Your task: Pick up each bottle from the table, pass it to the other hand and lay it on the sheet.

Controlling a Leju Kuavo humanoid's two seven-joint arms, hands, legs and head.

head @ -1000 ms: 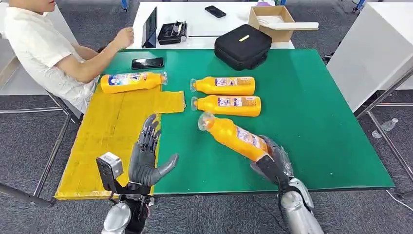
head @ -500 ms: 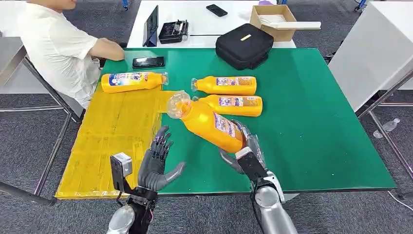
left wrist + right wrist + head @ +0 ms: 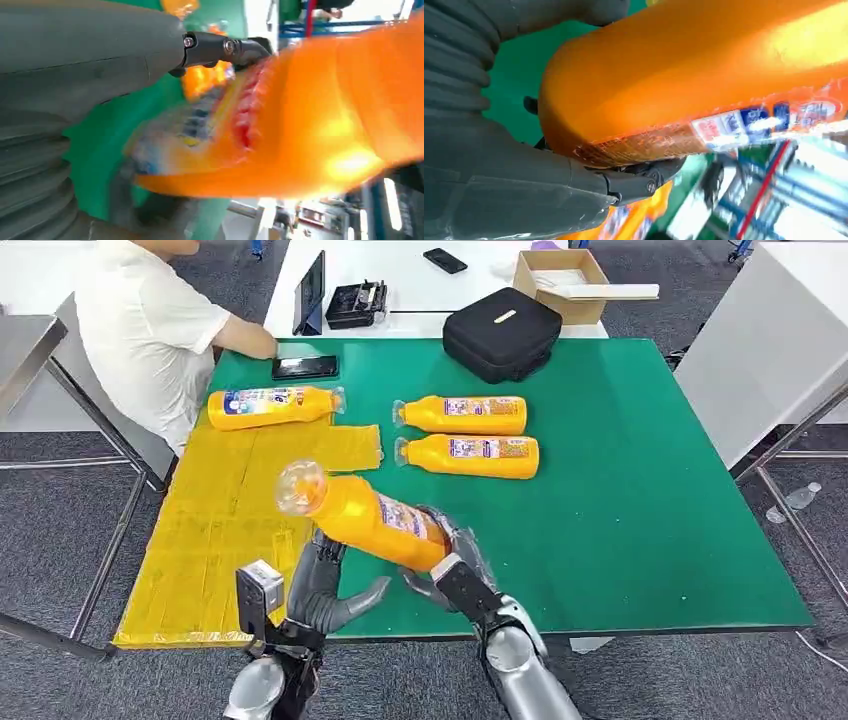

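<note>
My right hand (image 3: pixel 455 560) grips the base of an orange bottle (image 3: pixel 362 514) and holds it in the air, clear cap pointing up and left. The right wrist view shows the same orange bottle (image 3: pixel 704 75) close up with a finger under it. My left hand (image 3: pixel 325 585) is open just beneath the bottle, fingers spread, at the seam of the yellow sheet (image 3: pixel 230 530). The left wrist view has the blurred bottle (image 3: pixel 310 125) right in front of the palm. One bottle (image 3: pixel 270 406) lies on the sheet's far end. Two bottles (image 3: pixel 465 415) (image 3: pixel 470 456) lie on the green table (image 3: pixel 640 500).
A person in a white shirt (image 3: pixel 150 335) sits at the table's far left corner beside a phone (image 3: pixel 305 367). A black case (image 3: pixel 500 333) sits on the far edge. Behind is a white table with a cardboard box (image 3: pixel 565 280).
My right hand has carried the bottle left and toward me, over my left hand. My left hand has shifted slightly right. The person has leaned toward the table.
</note>
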